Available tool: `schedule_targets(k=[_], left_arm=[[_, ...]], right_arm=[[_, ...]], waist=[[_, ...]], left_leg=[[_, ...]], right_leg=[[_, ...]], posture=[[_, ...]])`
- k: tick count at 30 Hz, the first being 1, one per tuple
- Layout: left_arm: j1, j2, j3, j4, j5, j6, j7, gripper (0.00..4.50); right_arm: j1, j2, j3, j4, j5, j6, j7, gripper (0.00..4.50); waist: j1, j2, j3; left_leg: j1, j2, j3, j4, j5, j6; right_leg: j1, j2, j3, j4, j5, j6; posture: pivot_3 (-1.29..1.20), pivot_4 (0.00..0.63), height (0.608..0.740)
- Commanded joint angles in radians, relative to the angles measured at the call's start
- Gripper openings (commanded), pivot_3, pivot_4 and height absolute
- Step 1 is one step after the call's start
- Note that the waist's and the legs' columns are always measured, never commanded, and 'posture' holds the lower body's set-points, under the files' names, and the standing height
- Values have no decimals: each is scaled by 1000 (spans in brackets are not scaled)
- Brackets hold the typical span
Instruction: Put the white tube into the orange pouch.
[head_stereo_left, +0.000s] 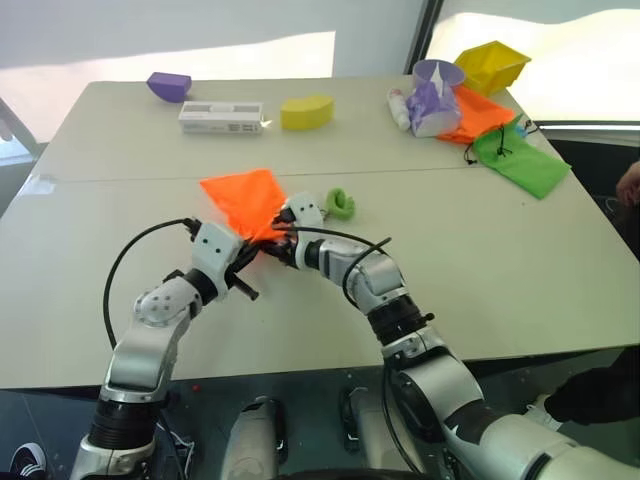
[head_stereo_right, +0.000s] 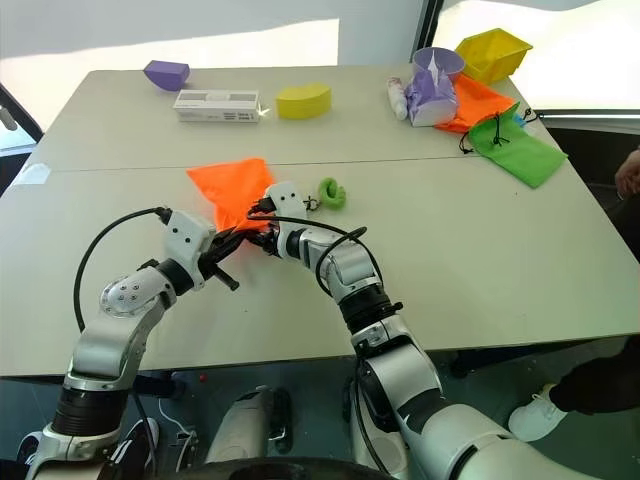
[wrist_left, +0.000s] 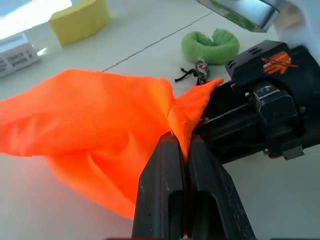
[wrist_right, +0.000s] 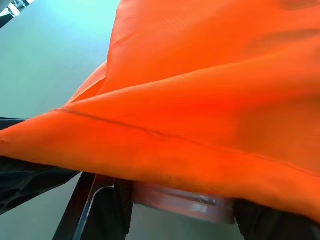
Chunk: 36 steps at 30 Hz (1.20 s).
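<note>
Both hands meet at the middle of the desk (head_stereo_left: 480, 300), right at the near edge of the orange pouch (head_stereo_left: 243, 197). The left hand (wrist_left: 181, 150) has its two black fingers pressed together on a fold of the pouch's rim, pinching the fabric and lifting that corner off the desk. The right hand (head_stereo_left: 283, 238) comes in from the other side, nose to nose with the left, and in its wrist view a pale, tube-like shape (wrist_right: 182, 204) sits across its fingers just under the orange cloth. That looks like the white tube, clamped between half-parted fingers, though the cloth hides most of it, so take that as likely, not certain. The far part of the pouch lies flat on the desk, with the green ring (head_stereo_left: 340, 203) and its black cord (wrist_left: 187, 75) just beside the right hand.

So the step in hand is feeding the tube into the mouth. To do it well, the left hand should keep its pinch firm and hold the top layer up, so there is a real gap and not two layers stuck together. The right hand should slide low along the desk, tube end first, going under the lifted layer rather than pushing the whole pouch away. The risk is the cloth bunching ahead of the tube. Let go only once the tube is well inside, then draw back straight so it is not dragged out again
</note>
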Motion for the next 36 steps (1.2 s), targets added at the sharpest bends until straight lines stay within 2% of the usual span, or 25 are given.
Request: schedule_targets(k=[1, 3, 9, 18, 24, 27, 32, 36], left_arm=[[-27, 33, -28, 43, 99, -102, 40, 0], [-21, 25, -26, 55, 93, -104, 42, 0], [-3, 4, -39, 45, 66, -75, 30, 0], [8, -17, -44, 7, 42, -80, 7, 0], [14, -15, -36, 12, 53, -76, 11, 0], [18, -14, -31, 20, 61, -78, 20, 0], [15, -3, -31, 38, 72, -92, 19, 0], [21, 6, -31, 58, 79, -113, 14, 0]], right_arm=[[-39, 75, 3, -77, 44, 7, 29, 2188], [-42, 99, -34, -91, 97, 47, 26, 2188], [-40, 114, -36, -114, 152, 65, 43, 2188], [-64, 144, -32, -58, 151, 18, 9, 2188], [-39, 118, 10, -93, 143, 18, 36, 4470], [-13, 80, 33, -166, 155, 52, 64, 4470], [83, -66, 170, -394, 126, 128, 180, 4470], [110, -148, 219, -470, 77, 117, 205, 4470]], waist=[[-1, 0, 0], [0, 0, 0], [0, 0, 0], [0, 0, 0], [0, 0, 0], [0, 0, 0], [1, 0, 0], [0, 0, 0]], left_leg=[[0, 0, 0, 0, 0, 0], [0, 0, 0, 0, 0, 0], [-1, 0, 0, 0, 0, 0], [0, 0, 0, 0, 0, 0], [0, 0, 0, 0, 0, 0], [1, 0, 0, 1, 0, 0], [0, 0, 0, 1, 0, 0], [0, 0, 0, 1, 0, 0]], right_leg=[[0, 0, 0, 0, 0, 0], [0, 0, 0, 0, 0, 0], [0, 0, 0, 0, 1, 2], [0, 0, 0, 0, 1, 2], [0, 0, 0, 1, 1, 2], [1, 0, 0, 1, 1, 2], [1, 1, 0, 1, 1, 3], [0, 0, -1, 0, 1, 2]], posture=[[0, 150, 740], [0, 150, 740], [0, 150, 740], [0, 150, 740], [0, 150, 740], [0, 150, 740], [0, 150, 740], [0, 150, 740]])
